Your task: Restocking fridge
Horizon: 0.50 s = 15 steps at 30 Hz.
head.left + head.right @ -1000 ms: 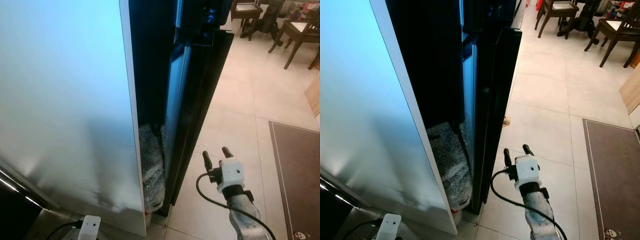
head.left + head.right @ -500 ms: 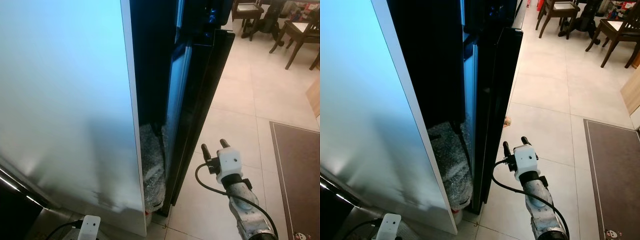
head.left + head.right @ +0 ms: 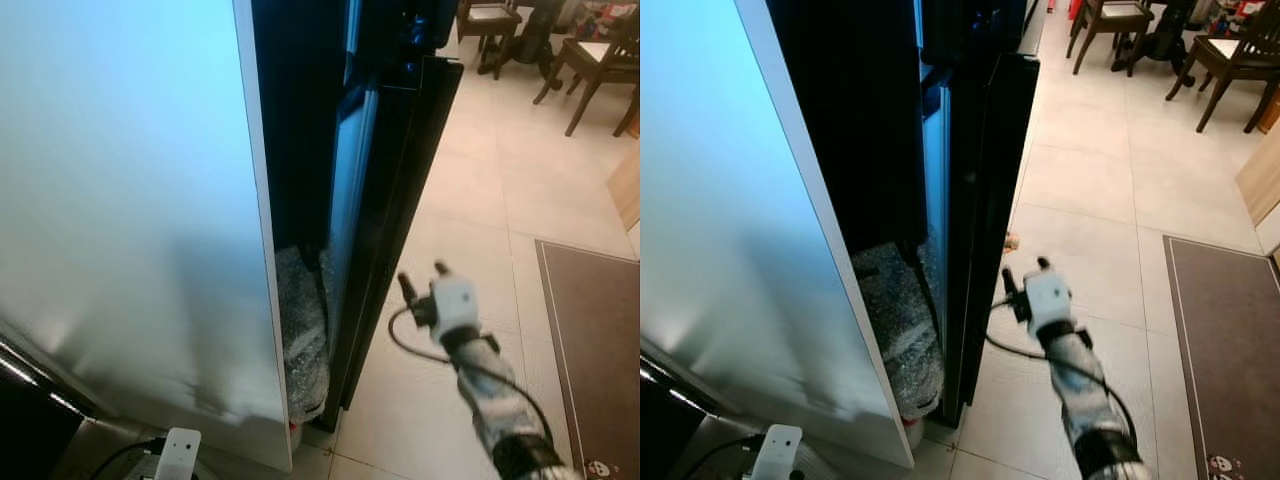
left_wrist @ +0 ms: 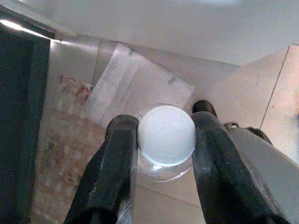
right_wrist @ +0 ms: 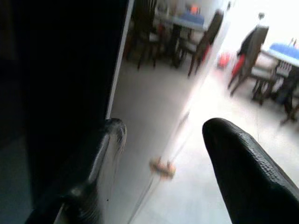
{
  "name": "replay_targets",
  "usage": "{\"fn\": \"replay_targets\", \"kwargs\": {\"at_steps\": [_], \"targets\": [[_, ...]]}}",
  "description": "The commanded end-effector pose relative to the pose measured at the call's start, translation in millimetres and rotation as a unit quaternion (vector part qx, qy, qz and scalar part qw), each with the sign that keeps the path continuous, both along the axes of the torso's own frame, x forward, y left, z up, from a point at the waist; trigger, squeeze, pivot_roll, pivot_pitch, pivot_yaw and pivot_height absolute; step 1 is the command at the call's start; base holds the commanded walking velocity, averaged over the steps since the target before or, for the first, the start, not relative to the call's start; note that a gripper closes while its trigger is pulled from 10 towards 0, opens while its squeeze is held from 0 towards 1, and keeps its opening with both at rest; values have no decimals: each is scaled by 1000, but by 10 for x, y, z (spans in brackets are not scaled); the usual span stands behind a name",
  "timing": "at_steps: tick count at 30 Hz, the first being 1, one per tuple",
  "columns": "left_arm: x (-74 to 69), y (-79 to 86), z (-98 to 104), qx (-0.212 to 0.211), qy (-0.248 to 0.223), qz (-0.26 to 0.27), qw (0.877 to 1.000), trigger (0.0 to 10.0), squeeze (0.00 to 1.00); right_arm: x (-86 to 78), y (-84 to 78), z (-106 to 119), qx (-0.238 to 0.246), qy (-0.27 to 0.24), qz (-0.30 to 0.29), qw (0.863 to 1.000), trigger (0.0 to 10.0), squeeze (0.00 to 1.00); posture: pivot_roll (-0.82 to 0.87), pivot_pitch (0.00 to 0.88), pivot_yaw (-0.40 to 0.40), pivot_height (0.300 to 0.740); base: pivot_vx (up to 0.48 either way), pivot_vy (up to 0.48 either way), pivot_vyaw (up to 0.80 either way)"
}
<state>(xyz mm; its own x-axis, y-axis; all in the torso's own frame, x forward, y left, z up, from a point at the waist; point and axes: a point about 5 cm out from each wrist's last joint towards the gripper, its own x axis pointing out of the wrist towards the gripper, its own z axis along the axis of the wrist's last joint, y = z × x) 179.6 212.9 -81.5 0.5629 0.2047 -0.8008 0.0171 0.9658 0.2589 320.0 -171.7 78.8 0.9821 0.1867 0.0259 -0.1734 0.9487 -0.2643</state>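
Our right hand [image 3: 1025, 280], fingers spread and grasping nothing, nears the black fridge door [image 3: 985, 200]; misjudged, it glances off. Our left hand [image 4: 163, 154] grips a white-capped bottle [image 4: 166, 135], which could slip.

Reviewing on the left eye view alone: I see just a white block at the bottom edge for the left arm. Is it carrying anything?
Observer: Yes. The left gripper has its jaws shut on a clear bottle with a white cap.
Operator: What lies past the bottle?
Observer: A sheet of bubble wrap, flat against a pale surface.
Operator: Anything near the right gripper I should note?
Observer: The right gripper is open and holds nothing; a small brownish scrap lies on the floor beside the dark fridge door.
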Motion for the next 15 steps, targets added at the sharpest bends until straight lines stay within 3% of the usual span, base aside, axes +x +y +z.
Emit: {"fn": "replay_targets", "kwargs": {"at_steps": [1, 9, 15], "targets": [[-37, 28, -12, 8, 5, 2, 1000, 10000, 0, -37, 4, -82, 4, 18, 6, 1000, 10000, 0, -155, 40, -19, 740, 0, 0, 0], [-41, 25, -15, 7, 6, 2, 1000, 10000, 0, -17, -47, -90, 0, 15, -14, 1000, 10000, 0, -153, 40, -20, 740, 0, 0, 0], [14, -18, 7, 6, -5, -1, 1000, 10000, 0, -23, -201, -105, -12, 13, -64, 998, 10000, 0, -153, 39, -19, 740, 0, 0, 0]]}}
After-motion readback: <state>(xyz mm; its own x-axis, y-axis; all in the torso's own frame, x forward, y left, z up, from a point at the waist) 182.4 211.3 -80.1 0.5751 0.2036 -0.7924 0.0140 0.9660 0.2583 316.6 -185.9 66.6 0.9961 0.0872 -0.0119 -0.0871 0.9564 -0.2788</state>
